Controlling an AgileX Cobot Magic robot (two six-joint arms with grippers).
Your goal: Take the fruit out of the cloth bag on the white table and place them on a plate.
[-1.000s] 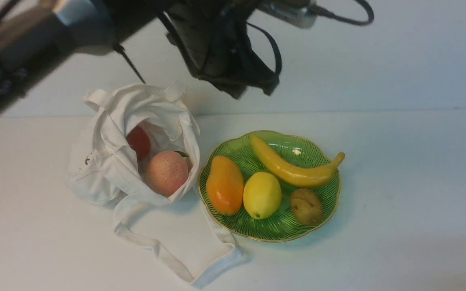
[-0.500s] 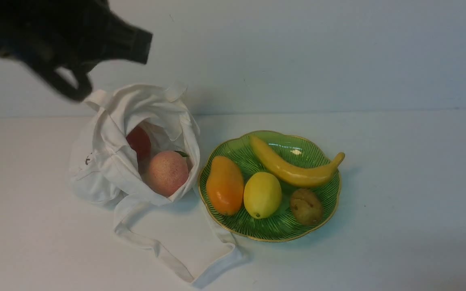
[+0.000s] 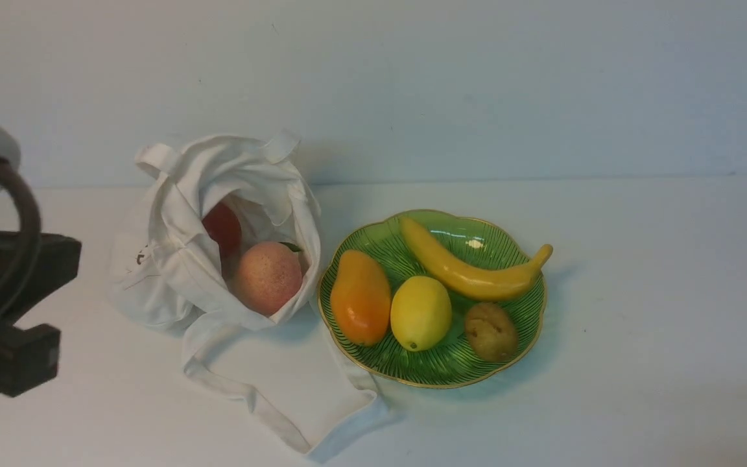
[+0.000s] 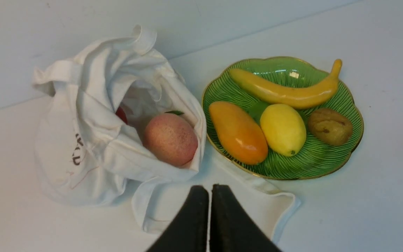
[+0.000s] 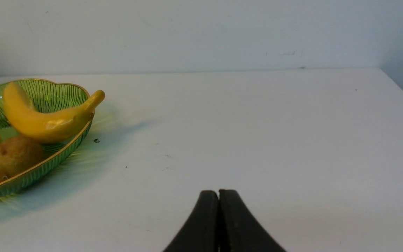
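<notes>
Now left gripper (image 4: 210,187) farther left, higher, fingers together; right gripper (image 5: 219,191) likewise pressed together.

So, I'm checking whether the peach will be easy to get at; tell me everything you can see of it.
The peach is round, pink with fine pale speckles and a redder flush, and its surface looks matte. A dark green leaf shows at its far side. It sits just inside the open mouth of the white cloth bag, whose folded edge covers part of its near side. Nothing grips it. Its underside is hidden, and whether it touches the red fruit deeper in the bag, I can't tell.
</notes>
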